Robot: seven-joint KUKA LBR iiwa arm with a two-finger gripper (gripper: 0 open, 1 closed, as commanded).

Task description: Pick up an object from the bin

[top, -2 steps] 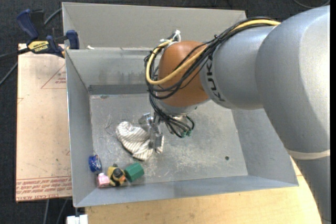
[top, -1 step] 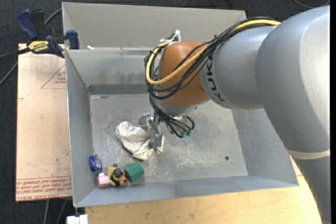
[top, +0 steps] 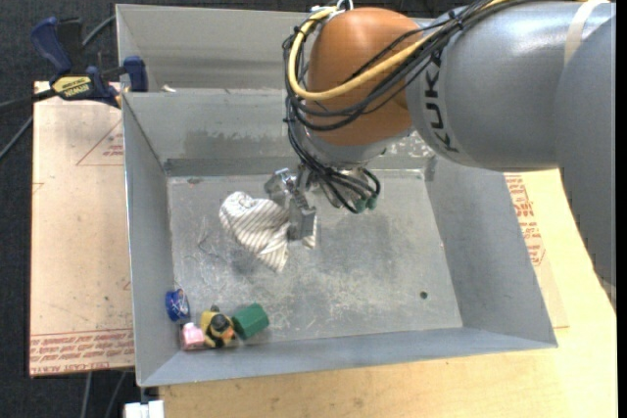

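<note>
In the camera view from above, a grey metal bin (top: 147,240) sits with its floor mostly bare. The big grey arm (top: 509,83) comes in from the right side. It has a round orange cover (top: 358,73) on its wrist, and black and yellow cables (top: 333,103) loop around that cover.

The end effector (top: 300,215) hangs down under the orange cover, low over the middle of the bin floor, a bit toward the back wall. I cannot tell if it is spread or pressed together, because the wrist and cables hide a lot of it.

A crumpled white cloth with thin dark stripes (top: 250,225) lies on the bin floor, left of the middle. Its right edge is right up against the end effector, and the two seem to touch there. The rest of the cloth spreads out to the left and toward the front.

Down in the front left corner, well apart from the end effector, lie four small things close together: a little blue thing (top: 176,304), a pink block (top: 193,337), a yellow and black toy (top: 217,327), and a green block (top: 252,319).
</note>
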